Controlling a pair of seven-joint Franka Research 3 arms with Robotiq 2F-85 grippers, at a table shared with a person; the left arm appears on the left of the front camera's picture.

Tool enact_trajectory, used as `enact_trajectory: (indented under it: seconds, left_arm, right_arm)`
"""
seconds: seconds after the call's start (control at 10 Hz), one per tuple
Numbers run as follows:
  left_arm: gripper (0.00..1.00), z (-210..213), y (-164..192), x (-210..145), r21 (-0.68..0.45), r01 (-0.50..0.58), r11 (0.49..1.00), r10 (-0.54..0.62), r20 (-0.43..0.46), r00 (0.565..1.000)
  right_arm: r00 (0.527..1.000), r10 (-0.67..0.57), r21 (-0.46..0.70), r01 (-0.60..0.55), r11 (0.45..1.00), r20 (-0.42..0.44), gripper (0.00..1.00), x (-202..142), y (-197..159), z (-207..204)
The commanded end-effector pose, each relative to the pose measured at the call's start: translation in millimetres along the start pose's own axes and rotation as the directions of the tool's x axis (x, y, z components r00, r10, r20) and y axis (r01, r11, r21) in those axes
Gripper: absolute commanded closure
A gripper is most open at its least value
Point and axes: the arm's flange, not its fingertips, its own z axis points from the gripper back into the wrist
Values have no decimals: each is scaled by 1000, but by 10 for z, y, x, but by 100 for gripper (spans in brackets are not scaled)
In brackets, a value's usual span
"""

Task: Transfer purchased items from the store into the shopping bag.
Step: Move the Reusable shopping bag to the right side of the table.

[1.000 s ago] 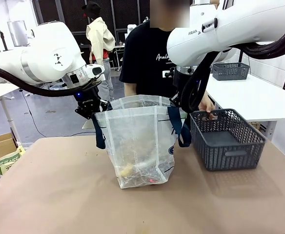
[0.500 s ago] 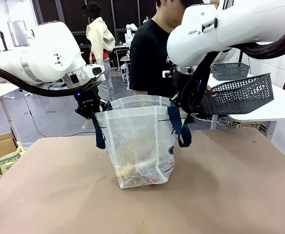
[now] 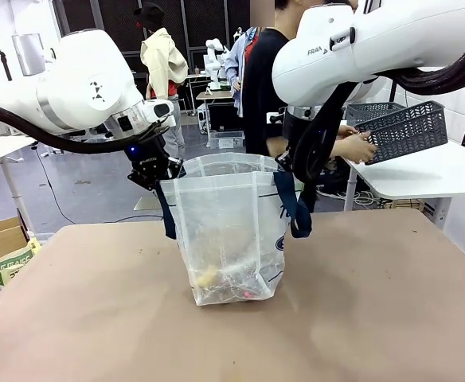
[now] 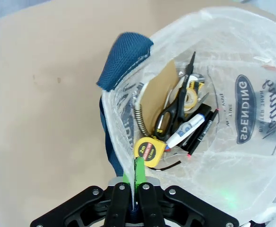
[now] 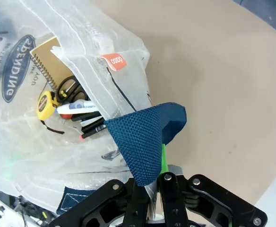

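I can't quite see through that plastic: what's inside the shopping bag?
Inside the shopping bag lie a spiral notebook with a brown cover, scissors, a yellow tape measure, a white marker and dark pens. Anything beneath them is covered.

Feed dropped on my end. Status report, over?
Left gripper and right gripper shut on shopping bag rim. Purchased items inside. Basket in person's hands, off table. Nothing in the way.

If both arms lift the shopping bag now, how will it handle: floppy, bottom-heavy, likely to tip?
Probably floppy: the shopping bag is thin translucent film, creased, its mouth held open by the left gripper and right gripper pinching its top edge. Likely bottom-heavy: the tape measure, scissors and notebook sit low inside, so it should hang steady rather than tip.
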Motion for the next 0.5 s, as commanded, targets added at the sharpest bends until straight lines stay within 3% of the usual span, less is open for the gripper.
enact_trajectory:
  seconds: [0.0,0.4]
  left_arm:
    - [100,66,-72,169,-58,-31,998,31,2,1000]
    - [100,110,-328,232,-112,37,993,-35,17,999]
  right_arm:
    - [999,-33,21,32,999,34,100,143,39,43]
    - [996,-88,63,87,994,6,100,455,168,169]
